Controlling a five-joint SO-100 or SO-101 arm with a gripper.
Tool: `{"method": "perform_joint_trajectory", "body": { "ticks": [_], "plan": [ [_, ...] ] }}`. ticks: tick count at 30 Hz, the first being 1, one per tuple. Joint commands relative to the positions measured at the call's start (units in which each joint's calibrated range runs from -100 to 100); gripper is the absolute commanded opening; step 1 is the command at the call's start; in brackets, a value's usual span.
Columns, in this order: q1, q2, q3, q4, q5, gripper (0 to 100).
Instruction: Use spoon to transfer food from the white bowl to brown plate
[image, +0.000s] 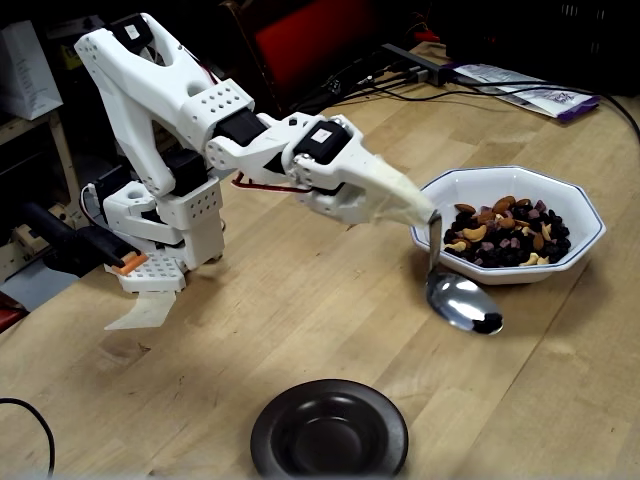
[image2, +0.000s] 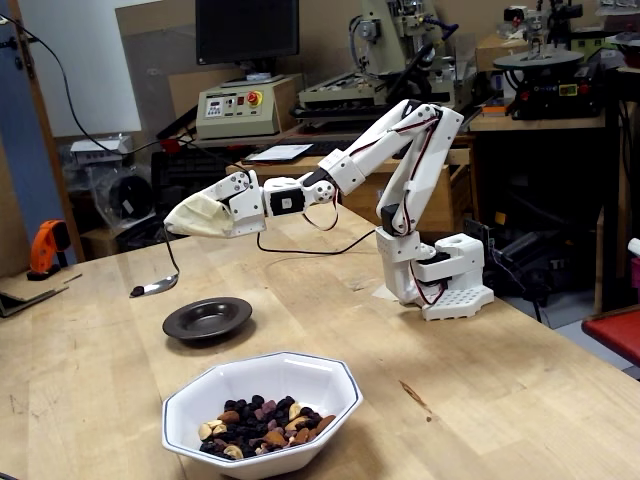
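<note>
My white gripper (image: 422, 214) is shut on the silver spoon (image: 462, 302), whose handle is bound into its taped tip. The spoon hangs above the wooden table, just in front of the white bowl (image: 585, 212) and apart from it. One dark piece of food sits at the spoon's tip (image: 492, 322). The food (image: 505, 235), nuts and dark dried fruit, fills the bowl's bottom. The brown plate (image: 272, 432) lies empty nearer the camera. In the other fixed view the gripper (image2: 182, 222) holds the spoon (image2: 155, 288) above the table just beyond the plate (image2: 180, 322), with the bowl (image2: 258, 375) and food (image2: 262, 428) in front.
The arm's base (image: 170, 235) stands at the left of the table. A purple-and-white packet (image: 540, 98) and cables lie at the far edge. In the other fixed view an orange tool (image2: 45, 246) and machines (image2: 238, 105) stand behind the table.
</note>
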Motion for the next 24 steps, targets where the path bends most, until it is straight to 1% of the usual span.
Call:
{"method": "perform_joint_trajectory", "body": {
  "ticks": [1,7,12,16,24],
  "plan": [
    [2.7,-6.4,-0.9,-0.6,-0.1,4],
    [4.1,-13.9,-0.7,0.6,-0.1,4],
    [4.7,-16.9,-0.7,7.4,-0.1,4],
    [7.0,-18.4,-0.7,12.5,-0.3,4],
    [13.7,-18.7,-0.7,17.2,-4.6,4]
  ]
}}
